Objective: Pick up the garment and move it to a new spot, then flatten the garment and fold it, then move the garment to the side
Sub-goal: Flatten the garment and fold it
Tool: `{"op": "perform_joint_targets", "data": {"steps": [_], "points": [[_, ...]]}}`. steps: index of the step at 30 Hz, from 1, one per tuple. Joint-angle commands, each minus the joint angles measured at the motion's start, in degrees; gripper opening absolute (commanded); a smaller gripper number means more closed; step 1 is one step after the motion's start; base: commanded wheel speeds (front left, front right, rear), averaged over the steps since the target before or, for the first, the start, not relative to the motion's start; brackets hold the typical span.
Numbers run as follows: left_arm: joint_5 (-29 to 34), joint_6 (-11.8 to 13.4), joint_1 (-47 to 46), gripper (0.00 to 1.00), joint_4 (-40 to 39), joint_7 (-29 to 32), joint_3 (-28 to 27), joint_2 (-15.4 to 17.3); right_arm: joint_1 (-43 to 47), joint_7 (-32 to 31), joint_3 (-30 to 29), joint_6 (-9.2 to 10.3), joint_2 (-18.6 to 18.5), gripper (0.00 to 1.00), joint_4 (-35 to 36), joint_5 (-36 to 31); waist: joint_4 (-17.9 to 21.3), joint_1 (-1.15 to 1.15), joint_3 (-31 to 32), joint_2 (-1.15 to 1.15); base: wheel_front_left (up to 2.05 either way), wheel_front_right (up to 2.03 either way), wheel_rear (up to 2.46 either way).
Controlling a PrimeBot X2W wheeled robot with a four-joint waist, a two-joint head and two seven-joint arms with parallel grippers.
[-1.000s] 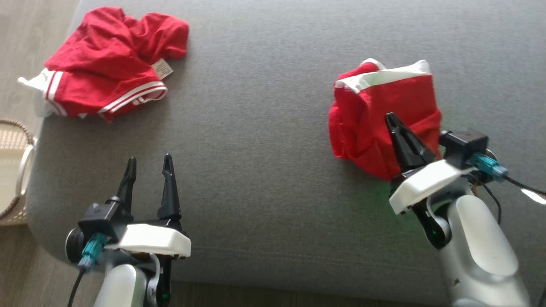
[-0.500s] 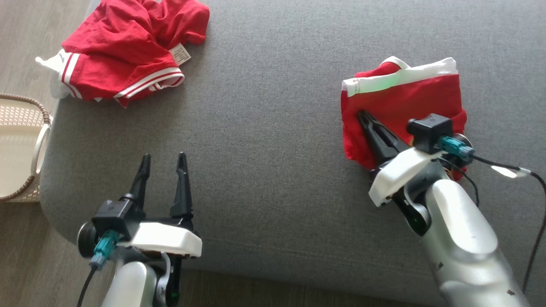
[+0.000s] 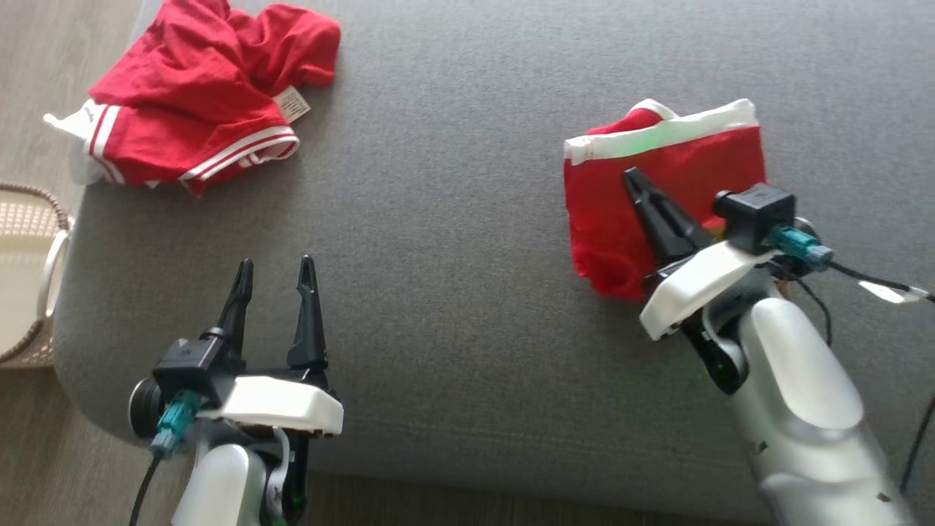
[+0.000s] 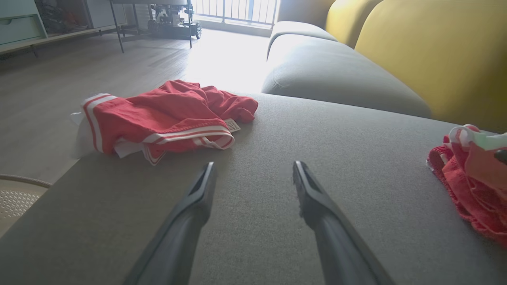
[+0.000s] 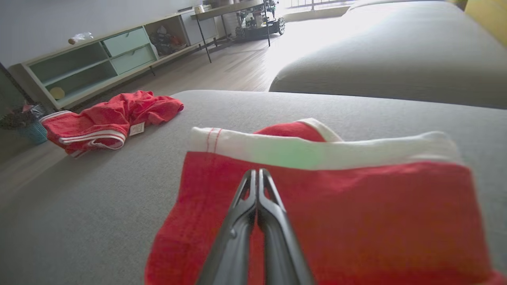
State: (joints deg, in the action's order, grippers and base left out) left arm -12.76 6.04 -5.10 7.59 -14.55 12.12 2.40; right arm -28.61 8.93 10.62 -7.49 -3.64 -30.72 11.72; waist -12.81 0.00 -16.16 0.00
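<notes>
Noted folded red garment [image 3: 687,157] at right of frame on grey sofa cushion [image 3: 453,241], white band toward top. Right end effector [image 3: 634,177] pressed together, fingers lying on cloth; I saw no pinch. Left end effector [image 3: 276,264] spread, empty, lower left. Risk I judged: sideways push with closed tips drags top layer only and undoes fold. Second red garment [image 3: 197,124] upper left, well apart.
</notes>
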Motion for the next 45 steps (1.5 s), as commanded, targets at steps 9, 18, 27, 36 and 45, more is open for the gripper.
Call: {"op": "perform_joint_targets", "data": {"steps": [9,18,27,36,45], "points": [[0.7,-0.4,-0.8,1.0,-1.6,-0.4,-2.6,0.5,5.3,-5.4,-1.1,0.0,0.8,0.0,3.0,-3.7,3.6,0.0,1.9,0.0,0.0,0.0,0.0],[0.9,-0.6,-0.3,1.0,-1.4,-0.4,-3.3,0.5,9.1,-7.6,4.8,0.0,0.8,0.0,8.1,-0.4,5.8,0.0,3.1,0.0,0.0,0.0,0.0],[1.0,-0.6,0.3,1.0,-1.3,-0.4,-4.1,0.5,8.8,-6.2,0.0,0.0,0.8,0.0,13.1,-1.1,7.0,0.0,5.3,0.0,0.0,0.0,0.0],[1.4,-0.5,0.8,1.0,-2.8,-0.4,-5.7,0.5,8.8,-0.6,-9.2,0.0,0.8,0.0,19.0,-2.8,8.2,0.0,7.2,0.0,0.0,0.0,0.0],[1.9,-0.7,2.3,1.0,-3.6,-0.4,-7.4,0.5,11.8,2.9,-15.4,0.0,0.8,0.0,19.3,-2.8,9.2,0.0,8.7,0.0,0.0,0.0,0.0]]}}
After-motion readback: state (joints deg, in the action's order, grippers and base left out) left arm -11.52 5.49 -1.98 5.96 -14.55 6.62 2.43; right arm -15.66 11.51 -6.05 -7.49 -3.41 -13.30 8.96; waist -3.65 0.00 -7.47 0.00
